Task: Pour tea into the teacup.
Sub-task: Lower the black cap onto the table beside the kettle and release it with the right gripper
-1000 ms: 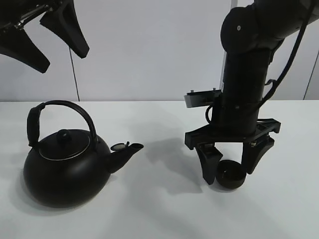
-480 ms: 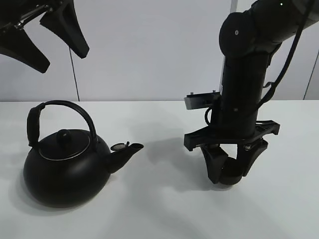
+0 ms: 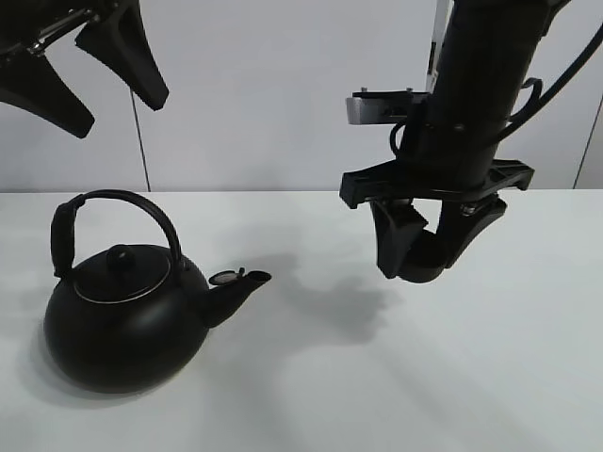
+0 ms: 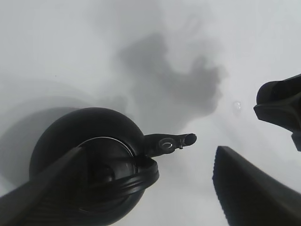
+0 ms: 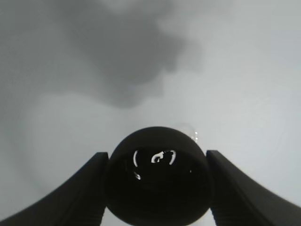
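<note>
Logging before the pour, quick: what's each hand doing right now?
Left hand: open, empty, above the kettle.
Right hand: closed, holding the teacup.

Kettle [image 3: 127, 315] on table [image 3: 311, 395] at left, teacup [image 5: 157, 179] in right pincer [image 3: 421, 265] above table at right, left pincer [image 3: 118, 113] above kettle

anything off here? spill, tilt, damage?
One oddity: a small glossy speck on the table, possibly a droplet. The kettle stands upright, lid on; the teacup is clamped in the right end effector, off the table.
</note>
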Available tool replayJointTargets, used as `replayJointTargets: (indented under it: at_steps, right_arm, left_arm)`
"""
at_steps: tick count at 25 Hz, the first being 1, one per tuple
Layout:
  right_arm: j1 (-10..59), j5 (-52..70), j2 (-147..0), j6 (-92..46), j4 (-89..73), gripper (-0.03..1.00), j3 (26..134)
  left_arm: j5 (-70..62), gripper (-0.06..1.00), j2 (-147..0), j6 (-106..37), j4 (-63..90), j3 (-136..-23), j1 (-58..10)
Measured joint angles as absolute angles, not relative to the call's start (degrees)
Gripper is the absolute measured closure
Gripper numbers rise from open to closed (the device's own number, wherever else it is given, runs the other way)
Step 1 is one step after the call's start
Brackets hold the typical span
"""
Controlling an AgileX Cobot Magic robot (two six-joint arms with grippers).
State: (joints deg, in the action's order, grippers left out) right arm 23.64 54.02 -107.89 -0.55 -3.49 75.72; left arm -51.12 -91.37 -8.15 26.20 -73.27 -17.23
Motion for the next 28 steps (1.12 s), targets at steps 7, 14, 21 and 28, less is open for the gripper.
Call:
replayJointTargets:
  at_steps: [7, 14, 21, 28]
  right_arm:
    - [32.48, 50.64, -108.53, -1.41, -3.97, 0.57, 75.72]
    - [36.25, 47.19, -113.4, -1.11, -4.32, 0.57, 75.72]
    - [36.25, 42.77, -117.76, 0.0, -4.27, 0.57, 75.72]
    - [36.25, 40.81, -118.2, 0.0, -4.27, 0.57, 75.72]
  left_arm:
    - [-51.12, 0.41, -91.37, -8.15, 26.2, -73.27, -17.23]
    - [-51.12, 0.41, -91.37, -8.15, 26.2, -73.27, -17.23]
    - [-51.12, 0.41, -91.37, -8.15, 26.2, -73.27, -17.23]
    - [-51.12, 0.41, -91.37, -8.15, 26.2, -73.27, -17.23]
